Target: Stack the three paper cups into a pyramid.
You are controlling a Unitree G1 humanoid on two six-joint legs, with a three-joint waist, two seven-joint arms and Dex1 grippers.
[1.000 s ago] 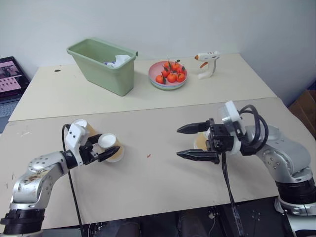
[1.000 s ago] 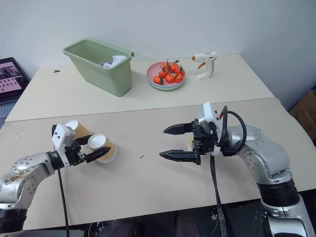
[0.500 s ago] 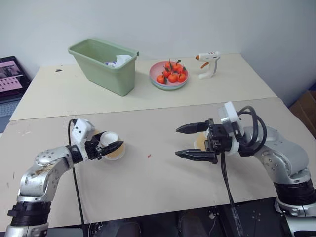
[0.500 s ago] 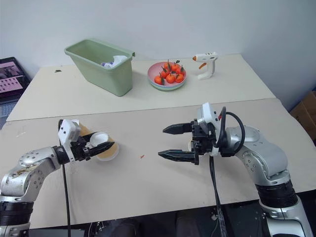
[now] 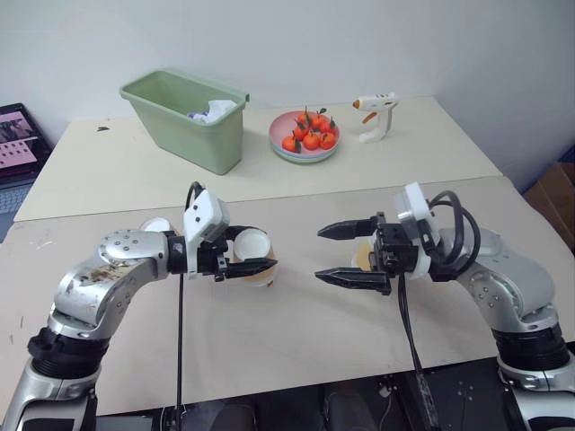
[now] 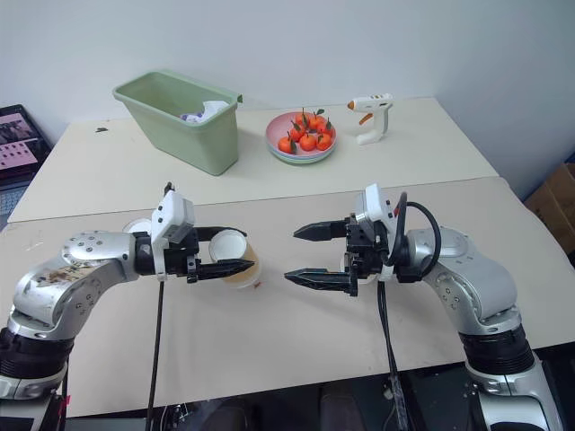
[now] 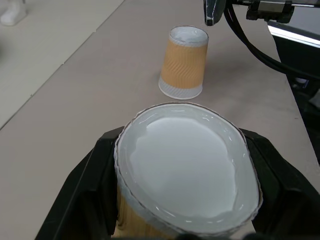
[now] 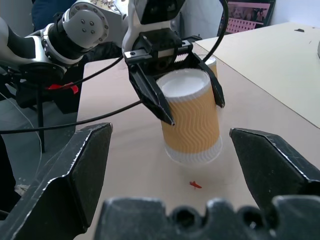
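Three tan-orange ribbed paper cups are on the near table, all upside down with the white base up. My left gripper is shut on one cup and holds it low over the middle of the table; from the left wrist its base sits between the black fingers. A second cup stands behind my left forearm. The third cup stands to the right, partly hidden behind my right gripper. That gripper is open, level and empty, and faces the held cup from a short gap away.
On the far table stand a green bin, a pink plate of small orange fruit and a white glue gun. A laptop shows at the left edge. A tiny red scrap lies near the held cup.
My left gripper closed on the cup it stood around and carried it to the right and slightly up, toward the table's middle. The right gripper kept still and open.
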